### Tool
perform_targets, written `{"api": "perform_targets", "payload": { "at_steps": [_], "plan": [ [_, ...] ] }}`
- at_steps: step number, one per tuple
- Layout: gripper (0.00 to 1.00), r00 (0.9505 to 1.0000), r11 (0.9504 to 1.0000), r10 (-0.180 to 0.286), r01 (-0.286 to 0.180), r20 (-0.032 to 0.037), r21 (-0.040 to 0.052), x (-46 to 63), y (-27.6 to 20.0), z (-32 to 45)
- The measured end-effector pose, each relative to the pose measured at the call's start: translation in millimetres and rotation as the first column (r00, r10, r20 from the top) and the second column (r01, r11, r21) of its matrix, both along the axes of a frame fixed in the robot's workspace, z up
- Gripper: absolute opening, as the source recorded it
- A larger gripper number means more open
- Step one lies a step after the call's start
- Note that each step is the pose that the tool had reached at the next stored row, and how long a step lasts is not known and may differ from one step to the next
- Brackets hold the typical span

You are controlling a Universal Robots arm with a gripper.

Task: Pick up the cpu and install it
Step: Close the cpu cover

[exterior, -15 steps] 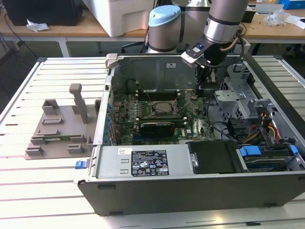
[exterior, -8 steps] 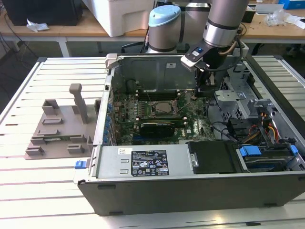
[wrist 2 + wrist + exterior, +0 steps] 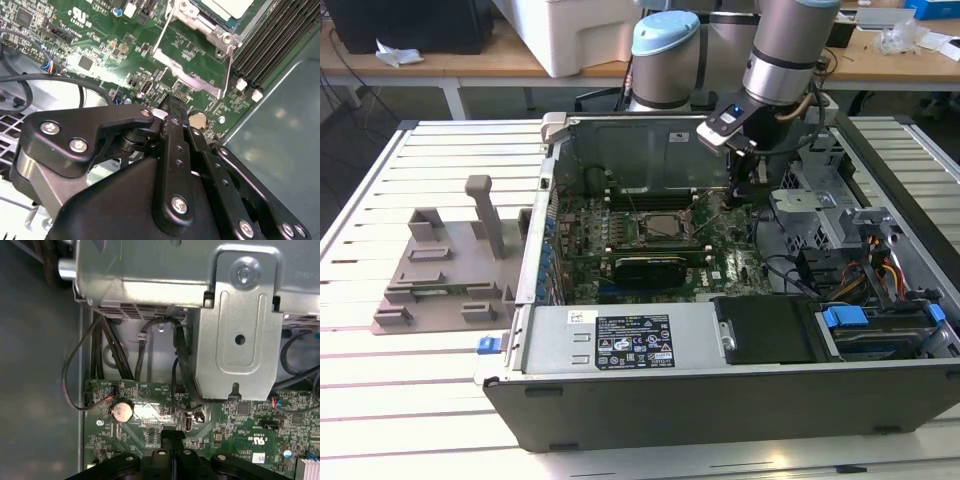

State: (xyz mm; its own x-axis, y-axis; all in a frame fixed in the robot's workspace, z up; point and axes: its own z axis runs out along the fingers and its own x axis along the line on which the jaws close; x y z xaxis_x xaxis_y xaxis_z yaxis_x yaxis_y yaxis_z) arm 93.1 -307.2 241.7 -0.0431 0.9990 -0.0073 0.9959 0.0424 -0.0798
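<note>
Two black fingers of the hand [image 3: 172,103] are pressed together with nothing between them, low over the motherboard [image 3: 100,55] beside its coin cell [image 3: 198,120]. Beyond them the retention frame [image 3: 230,65] stands open, which we judge keeps the socket reachable; the cpu [image 3: 231,7] lies flat inside it. The case [image 3: 720,410] lies on its side on the table [image 3: 420,400], so the board faces up to a reach from above.

Looks down past the black claw [image 3: 172,436], tips seemingly pressed together, onto a green motherboard [image 3: 225,436] with a round coin battery [image 3: 122,410] nearby, black cables [image 3: 178,347] and a grey metal bracket [image 3: 240,355] beyond it.
</note>
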Motion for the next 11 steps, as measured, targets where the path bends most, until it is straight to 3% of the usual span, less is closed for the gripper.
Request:
{"api": "perform_targets", "payload": {
  "at_steps": [11],
  "plan": [
    [0.11,1.0,1.0,0.0,0.0,0.001,0.0003,-26.5,0.0,-0.4]
  ]
}}
